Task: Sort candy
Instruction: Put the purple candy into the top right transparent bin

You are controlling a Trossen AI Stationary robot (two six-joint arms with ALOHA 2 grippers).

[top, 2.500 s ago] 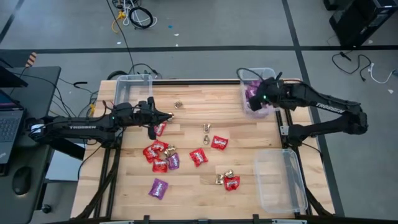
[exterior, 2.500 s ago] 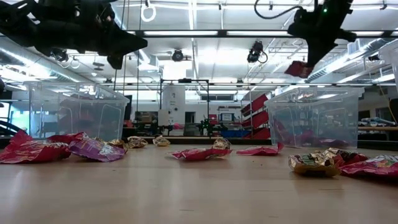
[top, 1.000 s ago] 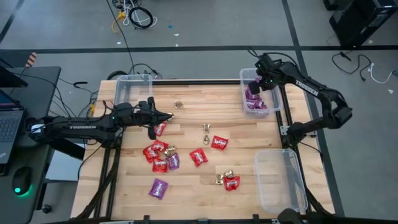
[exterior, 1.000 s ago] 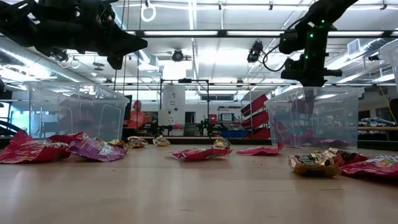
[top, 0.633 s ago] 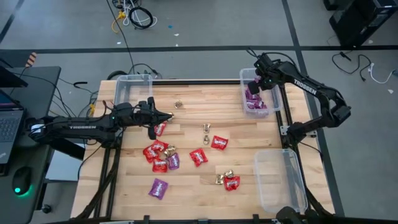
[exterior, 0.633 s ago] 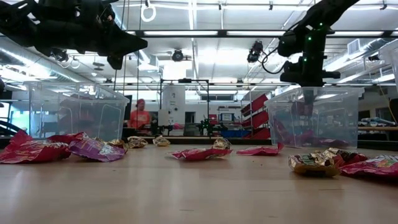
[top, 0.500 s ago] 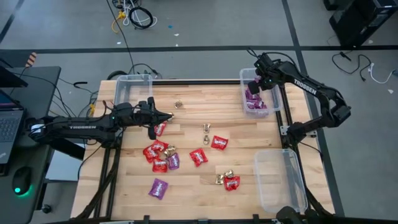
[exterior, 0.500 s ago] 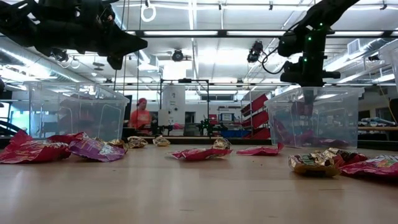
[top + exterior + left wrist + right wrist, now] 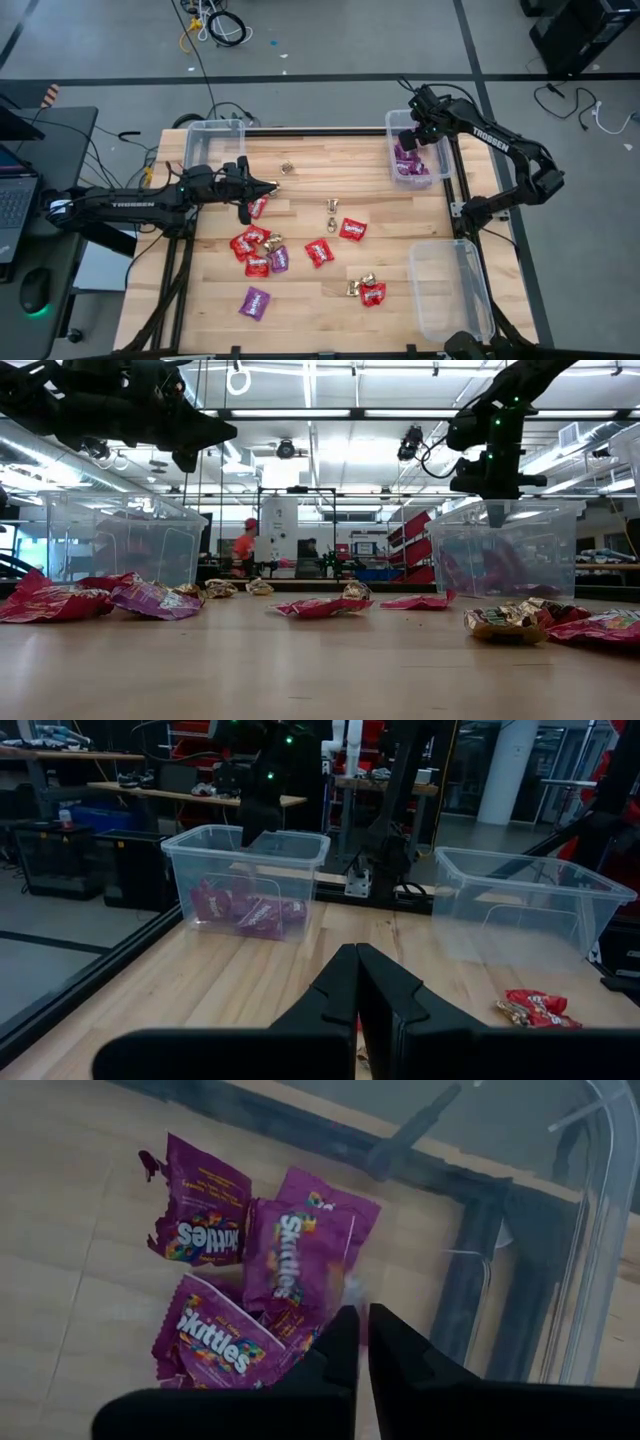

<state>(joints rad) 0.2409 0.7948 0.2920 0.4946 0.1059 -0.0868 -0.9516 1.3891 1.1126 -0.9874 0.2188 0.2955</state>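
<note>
Mostly flat red packets (image 9: pixel 252 243), few purple.

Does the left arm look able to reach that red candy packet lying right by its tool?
Probably yes: the left tool hovers beside the red packet, with nothing between them.

Purple packets (image 9: pixel 300 1260), red packets (image 9: pixel 351 230), gold pieces (image 9: pixel 332 206).

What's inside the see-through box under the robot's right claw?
Purple Skittles packets lie piled in the clear bin. The right gripper covers part of the pile, so anything beneath it is hidden.
</note>
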